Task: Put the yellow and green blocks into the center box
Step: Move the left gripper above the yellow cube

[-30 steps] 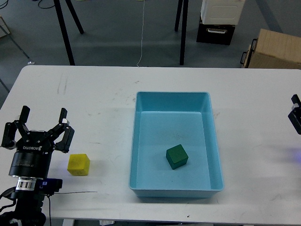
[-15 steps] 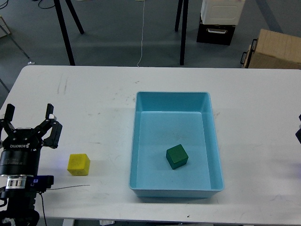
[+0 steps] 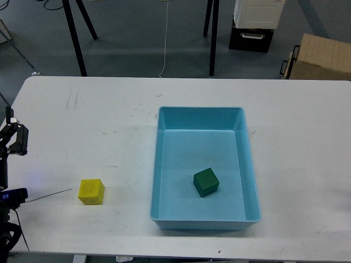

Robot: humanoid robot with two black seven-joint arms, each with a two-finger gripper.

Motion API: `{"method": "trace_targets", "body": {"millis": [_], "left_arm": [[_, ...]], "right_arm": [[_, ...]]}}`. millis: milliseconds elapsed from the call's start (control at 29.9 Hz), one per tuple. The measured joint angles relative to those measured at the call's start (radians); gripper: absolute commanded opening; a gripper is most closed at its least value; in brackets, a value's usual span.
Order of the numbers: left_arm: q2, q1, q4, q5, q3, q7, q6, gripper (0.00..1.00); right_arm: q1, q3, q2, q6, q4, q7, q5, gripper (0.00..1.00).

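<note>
The yellow block [image 3: 91, 192] lies near my left gripper [image 3: 12, 137], whose finger spread I cannot tell.

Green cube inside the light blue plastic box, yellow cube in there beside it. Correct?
Not quite. The head view shows the green cube inside the light blue plastic box, but the yellow cube sits outside it, on the white table to the box's left.

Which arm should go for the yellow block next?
Left. The yellow block sits on the table's left side, outside the blue box, and the left gripper is at that left edge. The right arm is out of view. The green block is already boxed.
</note>
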Motion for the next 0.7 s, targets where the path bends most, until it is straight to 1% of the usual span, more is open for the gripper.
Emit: {"method": "trace_targets", "body": {"millis": [67, 134, 267, 334, 401, 468, 534, 635, 701], "left_arm": [[0.120, -0.011, -0.005, 0.019, 0.019, 0.000, 0.000, 1.00], [0.214, -0.025, -0.008, 0.034, 0.046, 0.000, 0.000, 1.00], [0.401, -0.065, -0.035, 0.068, 0.141, 0.010, 0.000, 1.00], [0.478, -0.096, -0.045, 0.095, 0.185, 0.012, 0.000, 1.00], [0.530, -0.153, -0.049, 0.124, 0.232, 0.013, 0.000, 1.00], [0.566, -0.242, -0.051, 0.155, 0.312, 0.015, 0.000, 1.00], [0.588, -0.346, -0.048, 0.184, 0.426, 0.016, 0.000, 1.00], [0.597, -0.526, -0.037, 0.229, 0.651, 0.035, 0.008, 1.00], [0.592, -0.658, -0.023, 0.257, 0.818, 0.052, 0.034, 1.00]], "right_arm": [[-0.001, 0.003, 0.019, 0.000, 0.001, 0.000, 0.000, 1.00], [-0.001, 0.004, 0.039, 0.000, 0.008, 0.000, -0.001, 1.00], [0.000, 0.004, 0.063, 0.000, 0.028, 0.000, -0.002, 1.00], [0.004, 0.003, 0.068, 0.000, 0.031, 0.000, -0.002, 1.00], [0.009, 0.002, 0.073, 0.000, 0.031, 0.000, -0.003, 1.00], [0.012, 0.001, 0.085, 0.000, 0.031, 0.000, -0.003, 1.00], [0.014, 0.001, 0.097, 0.000, 0.030, 0.000, -0.003, 1.00], [0.014, 0.001, 0.107, 0.000, 0.030, 0.000, -0.003, 1.00], [0.013, 0.001, 0.115, 0.000, 0.029, 0.000, -0.003, 1.00]]}}
